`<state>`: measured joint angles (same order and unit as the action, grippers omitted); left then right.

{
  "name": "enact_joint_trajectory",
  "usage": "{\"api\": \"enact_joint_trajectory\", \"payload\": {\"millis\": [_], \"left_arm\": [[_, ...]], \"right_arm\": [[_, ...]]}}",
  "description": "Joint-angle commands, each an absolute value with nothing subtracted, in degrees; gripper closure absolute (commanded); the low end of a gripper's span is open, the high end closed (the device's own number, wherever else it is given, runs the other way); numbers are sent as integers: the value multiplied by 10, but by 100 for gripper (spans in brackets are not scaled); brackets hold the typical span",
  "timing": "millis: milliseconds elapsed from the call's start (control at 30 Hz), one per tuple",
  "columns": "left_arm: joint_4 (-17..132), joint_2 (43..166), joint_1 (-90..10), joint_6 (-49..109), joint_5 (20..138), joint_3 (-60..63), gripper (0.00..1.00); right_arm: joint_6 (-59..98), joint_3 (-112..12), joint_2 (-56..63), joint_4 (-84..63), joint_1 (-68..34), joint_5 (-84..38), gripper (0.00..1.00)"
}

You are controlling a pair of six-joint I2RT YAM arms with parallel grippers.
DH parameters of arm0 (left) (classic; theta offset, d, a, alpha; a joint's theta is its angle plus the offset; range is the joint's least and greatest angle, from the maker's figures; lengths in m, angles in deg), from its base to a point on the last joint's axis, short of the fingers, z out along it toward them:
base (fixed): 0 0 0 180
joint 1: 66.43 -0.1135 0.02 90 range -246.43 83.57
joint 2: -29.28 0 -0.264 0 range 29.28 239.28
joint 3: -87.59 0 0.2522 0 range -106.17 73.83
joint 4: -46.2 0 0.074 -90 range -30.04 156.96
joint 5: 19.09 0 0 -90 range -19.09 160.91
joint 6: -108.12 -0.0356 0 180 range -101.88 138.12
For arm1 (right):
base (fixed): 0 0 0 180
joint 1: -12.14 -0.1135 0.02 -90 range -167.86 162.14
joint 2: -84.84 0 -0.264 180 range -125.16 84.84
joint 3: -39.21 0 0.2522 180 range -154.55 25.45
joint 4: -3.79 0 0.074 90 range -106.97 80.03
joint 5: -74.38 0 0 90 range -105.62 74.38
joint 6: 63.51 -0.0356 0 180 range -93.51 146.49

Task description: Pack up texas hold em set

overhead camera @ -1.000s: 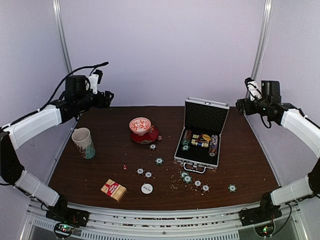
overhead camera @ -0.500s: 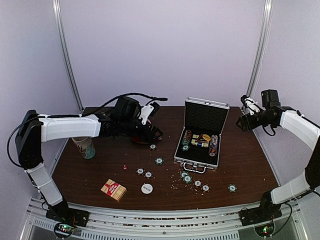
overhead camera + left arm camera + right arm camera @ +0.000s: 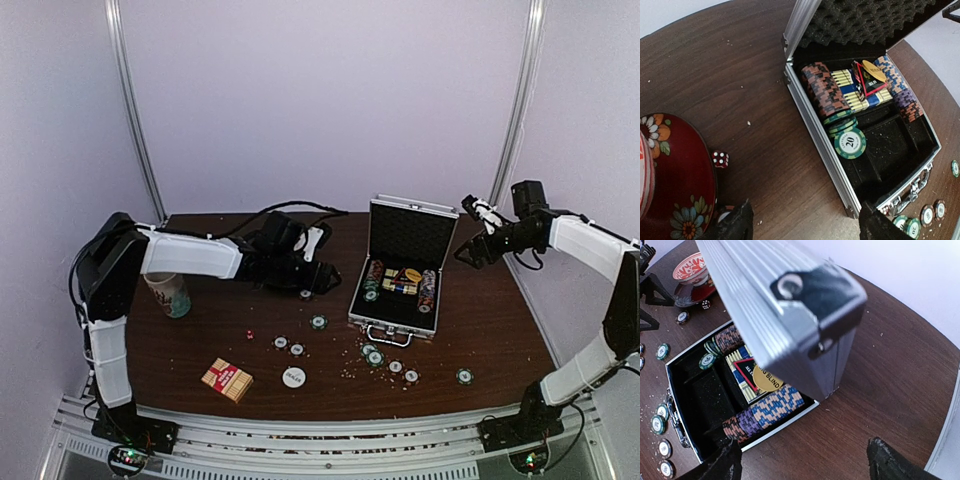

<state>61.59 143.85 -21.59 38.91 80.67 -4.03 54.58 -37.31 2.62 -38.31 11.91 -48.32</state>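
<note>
The silver briefcase (image 3: 392, 325) stands open at centre right, its lid (image 3: 790, 305) upright. Inside lie rows of poker chips (image 3: 765, 412), a green chip marked 20 (image 3: 850, 143) and cards. Loose chips (image 3: 318, 322) lie in front of the case, and more (image 3: 395, 367) sit near its handle. The red-yellow card box (image 3: 227, 380) and white disc (image 3: 293, 377) rest near the front edge. A red die (image 3: 720, 159) sits beside the saucer. My left gripper (image 3: 316, 276) hangs open over bare table left of the case. My right gripper (image 3: 468, 250) is open beside the lid's right edge.
A red floral saucer (image 3: 680, 175) with its red-white bowl (image 3: 690, 265) lies under my left arm. The patterned paper cup (image 3: 168, 290) stands at the far left. Crumbs dot the table in front of the case.
My left arm has swung from the far left across the table to the saucer and case. My right gripper has moved left and down toward the lid's right edge.
</note>
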Motion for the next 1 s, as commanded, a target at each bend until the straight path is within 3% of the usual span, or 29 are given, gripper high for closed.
{"api": "enact_joint_trajectory", "payload": {"millis": [0, 200, 333, 700, 967], "left_arm": [[569, 1477, -216, 415, 813, -81, 26], [554, 1544, -216, 417, 826, -152, 27], [524, 1580, -216, 425, 882, -178, 33], [517, 1675, -215, 455, 952, -271, 22], [492, 1699, -210, 464, 991, -287, 23]], "right_arm": [[564, -414, 3, -362, 112, -521, 13], [569, -433, -18, -371, 110, -525, 13], [566, -430, -15, -370, 109, -530, 13], [566, -401, 3, -373, 106, -537, 13], [567, -393, -2, -379, 103, -538, 13]]}}
